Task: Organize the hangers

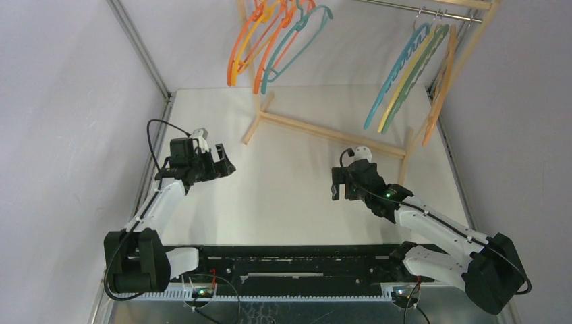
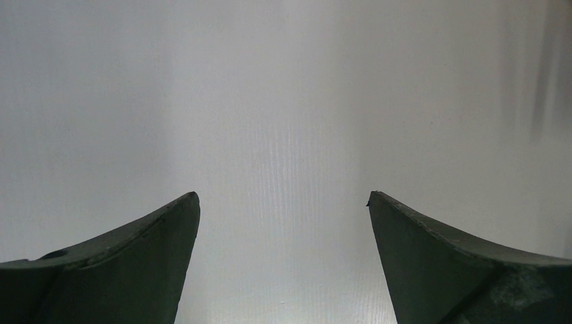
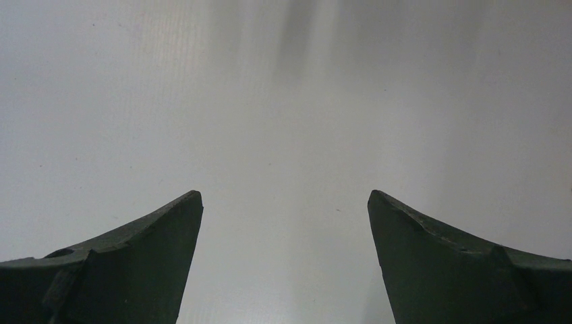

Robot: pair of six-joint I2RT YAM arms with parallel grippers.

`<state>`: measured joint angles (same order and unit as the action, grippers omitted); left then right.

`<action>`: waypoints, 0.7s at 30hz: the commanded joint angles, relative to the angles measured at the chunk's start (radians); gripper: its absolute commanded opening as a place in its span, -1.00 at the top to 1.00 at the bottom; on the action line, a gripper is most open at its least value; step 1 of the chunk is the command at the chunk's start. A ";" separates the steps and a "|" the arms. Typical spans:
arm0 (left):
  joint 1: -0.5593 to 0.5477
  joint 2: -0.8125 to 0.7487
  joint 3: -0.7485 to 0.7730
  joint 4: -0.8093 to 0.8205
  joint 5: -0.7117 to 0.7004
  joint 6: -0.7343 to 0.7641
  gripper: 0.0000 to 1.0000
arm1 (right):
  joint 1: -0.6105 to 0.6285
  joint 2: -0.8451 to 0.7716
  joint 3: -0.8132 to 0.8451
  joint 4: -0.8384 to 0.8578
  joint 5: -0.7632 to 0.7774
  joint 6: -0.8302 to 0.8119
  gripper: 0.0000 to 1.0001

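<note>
Several hangers hang on the rack's metal rod (image 1: 405,7) at the back. On the left hang orange ones (image 1: 237,50) and a teal one (image 1: 297,47). On the right hang a light blue one (image 1: 394,74), a yellow one (image 1: 405,84) and a green one (image 1: 421,71), with an orange one (image 1: 440,94) beside them. My left gripper (image 1: 224,162) is open and empty over the table's left part. My right gripper (image 1: 335,183) is open and empty near the table's middle. Both wrist views show only open fingers (image 2: 135,256) (image 3: 445,256) over bare white table.
The pale wooden rack frame (image 1: 324,131) stands on the white table (image 1: 283,202), with its base bar running across the back and a side post (image 1: 452,74) at the right. Grey walls close in on both sides. A black rail (image 1: 290,260) runs along the near edge.
</note>
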<state>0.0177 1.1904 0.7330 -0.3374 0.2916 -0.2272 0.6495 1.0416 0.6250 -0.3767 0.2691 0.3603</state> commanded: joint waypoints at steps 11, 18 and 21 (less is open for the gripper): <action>-0.008 -0.011 0.020 0.037 0.004 0.022 -0.99 | -0.013 -0.030 -0.021 0.067 -0.057 -0.006 -1.00; -0.008 -0.013 0.022 0.032 0.007 0.025 -0.99 | -0.014 -0.028 -0.021 0.072 -0.065 0.000 -1.00; -0.009 -0.005 0.029 0.024 -0.003 0.016 -0.99 | -0.013 -0.026 -0.021 0.076 -0.067 0.001 -1.00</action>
<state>0.0177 1.1904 0.7330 -0.3378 0.2916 -0.2268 0.6418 1.0218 0.6022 -0.3462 0.2081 0.3614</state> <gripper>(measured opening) 0.996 1.000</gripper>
